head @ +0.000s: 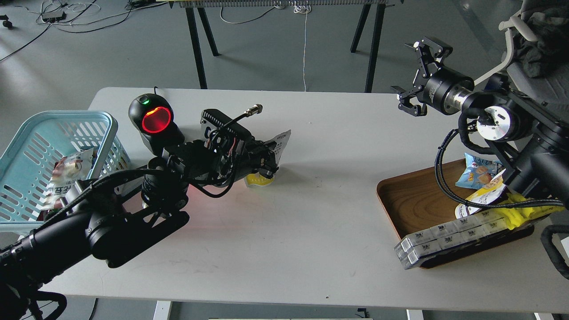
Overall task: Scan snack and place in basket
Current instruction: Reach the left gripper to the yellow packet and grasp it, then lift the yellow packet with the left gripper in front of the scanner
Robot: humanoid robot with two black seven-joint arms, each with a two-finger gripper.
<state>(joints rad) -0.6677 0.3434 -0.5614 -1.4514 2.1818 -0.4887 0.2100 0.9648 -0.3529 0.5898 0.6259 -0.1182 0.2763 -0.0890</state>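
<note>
The snack [279, 141] stands upright on the table right of the scanner, its white top showing and its yellow bottom [259, 180] peeking out below. My left gripper [268, 161] is right against the pouch's middle and covers it; its dark fingers cannot be told apart. The light blue basket [66, 118] stands at the table's left edge with a printed packet inside. My right gripper [414, 74] is open and empty, held high above the table's far right corner, well away from the snack.
A black scanner [155, 120] with a glowing red window stands between basket and snack. A brown wooden tray [411, 195] at the right holds a blue snack bag [476, 171], a yellow packet [526, 209] and white boxes [444, 240].
</note>
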